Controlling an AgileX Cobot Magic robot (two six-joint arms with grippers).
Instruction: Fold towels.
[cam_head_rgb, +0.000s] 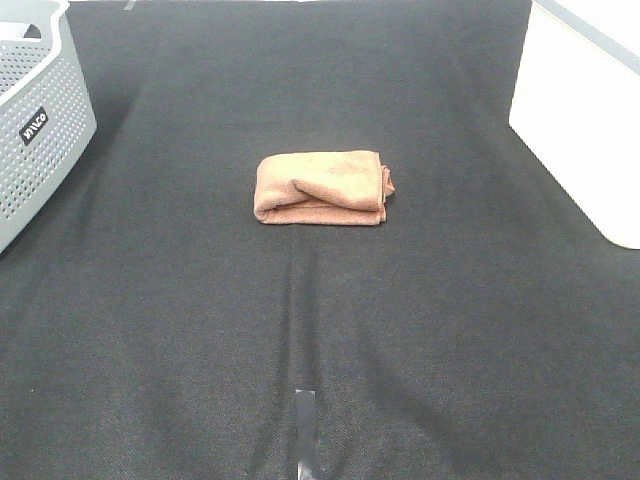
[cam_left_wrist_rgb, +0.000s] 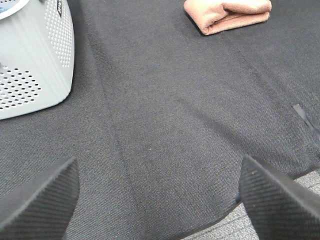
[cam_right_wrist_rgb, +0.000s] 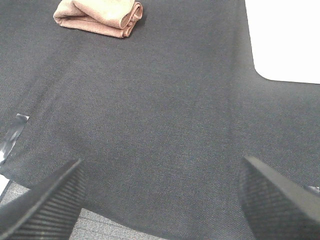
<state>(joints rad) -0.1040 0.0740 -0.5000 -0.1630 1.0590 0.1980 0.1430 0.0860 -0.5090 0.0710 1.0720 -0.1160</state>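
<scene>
Reddish-brown terry cloth, the towel (cam_head_rgb: 322, 187), lies already folded into a small thick packet near the middle of the black table cover (cam_head_rgb: 420, 330). Its layers are stacked, with the rounded fold on one short side and the loose edges on the other. I judge that the folding itself is finished or nearly finished, because no part of the cloth is spread flat.

Both arms are well apart from the towel. The left gripper (cam_left_wrist_rgb: 160, 200) hangs over bare cover with its fingers far apart and nothing between them. The right gripper (cam_right_wrist_rgb: 160, 200) is the same, wide apart and empty.

If one more move is needed, it is probably only to press the packet flat or to carry it away. For this a gripper must reach forward to the towel and pinch all layers together, otherwise the packet can unfold.

A grey perforated basket (cam_head_rgb: 35, 120) stands at the far left and a white object (cam_head_rgb: 585, 130) at the far right. A strip of tape (cam_head_rgb: 305, 430) lies near the front edge. Nothing stands between the grippers and the towel.
</scene>
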